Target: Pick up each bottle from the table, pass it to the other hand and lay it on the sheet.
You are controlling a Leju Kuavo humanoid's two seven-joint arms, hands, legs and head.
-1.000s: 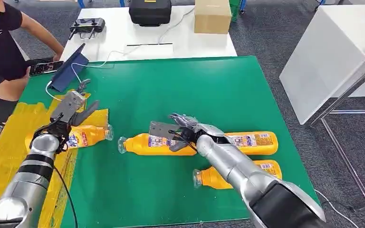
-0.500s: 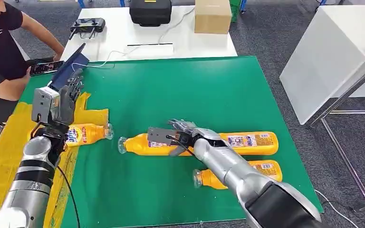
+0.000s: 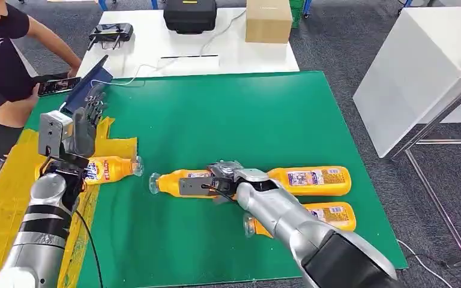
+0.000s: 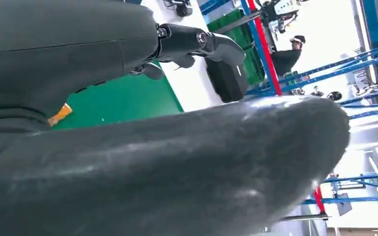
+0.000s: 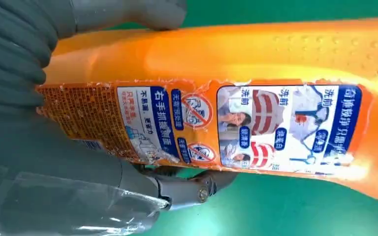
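My right hand (image 3: 219, 180) is wrapped around the middle bottle (image 3: 183, 182), thumb on one side and fingers (image 5: 187, 189) curled under the label, so it's gripped while lying on the green mat (image 3: 228, 114). At about 3 o'clock from that hand there's a second bottle (image 3: 312, 179), and at roughly 4 o'clock a third bottle (image 3: 330, 215), partly hidden behind my forearm. Way over at 9 o'clock my left hand (image 3: 81, 129) is raised upright with the fingers spread, holding nothing. Just below it a fourth bottle (image 3: 109, 169) lies on the yellow sheet (image 3: 6, 192). A person (image 3: 0, 54) sits at the far left corner.
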